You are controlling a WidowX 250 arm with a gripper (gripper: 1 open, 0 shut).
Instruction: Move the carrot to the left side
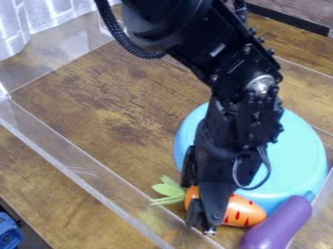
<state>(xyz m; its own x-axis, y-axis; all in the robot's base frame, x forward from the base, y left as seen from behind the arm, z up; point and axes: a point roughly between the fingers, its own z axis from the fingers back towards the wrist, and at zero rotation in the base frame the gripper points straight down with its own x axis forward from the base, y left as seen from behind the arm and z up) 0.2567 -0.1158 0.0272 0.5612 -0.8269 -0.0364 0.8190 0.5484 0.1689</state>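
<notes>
Camera view: the wooden surface filled the frame, with a clear plastic wall running along its near edge. The black robot arm reached down across the blue plate. A purple eggplant toy lay at the lower right. The gripper sat low over the carrot, covering part of its orange body; whether its jaws were closed on the carrot could not be told. The carrot rested on the surface between plate and wall, just beside the eggplant toy.
</notes>
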